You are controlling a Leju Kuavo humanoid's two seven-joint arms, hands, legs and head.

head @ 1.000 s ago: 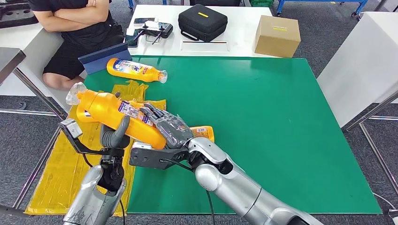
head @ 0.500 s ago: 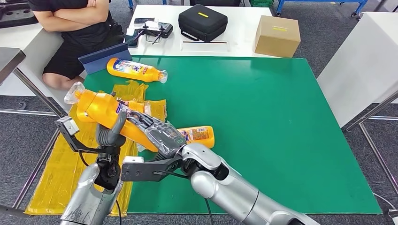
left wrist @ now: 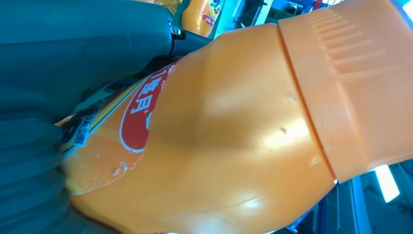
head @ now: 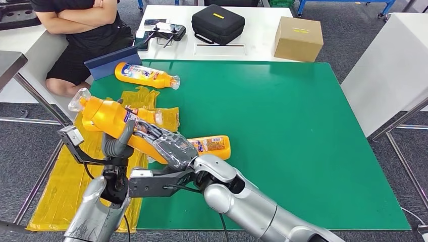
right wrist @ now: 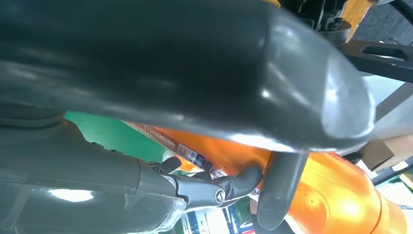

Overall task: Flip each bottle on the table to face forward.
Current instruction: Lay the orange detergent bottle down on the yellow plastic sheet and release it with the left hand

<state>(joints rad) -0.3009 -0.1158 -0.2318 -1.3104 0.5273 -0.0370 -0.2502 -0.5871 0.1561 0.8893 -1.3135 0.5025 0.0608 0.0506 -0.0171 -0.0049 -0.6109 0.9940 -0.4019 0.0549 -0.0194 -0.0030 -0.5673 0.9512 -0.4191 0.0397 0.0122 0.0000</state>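
The left hand holds the big orange bottle (head: pixel 118 123) above the surface's (head: pixel 282 131) left edge: left hand (head: pixel 117 143) beneath, right hand (head: pixel 169 147) over its label. Smooth, probably slippery plastic; grip the waist.

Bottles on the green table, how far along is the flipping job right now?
Nothing looks clearly finished. In hand: the left hand holds the large orange bottle tilted above the table's left edge. Left: the far bottle lies on its side near the back edge, and another bottle lies on its side beside the right hand. Whether either already faces forward is unclear.
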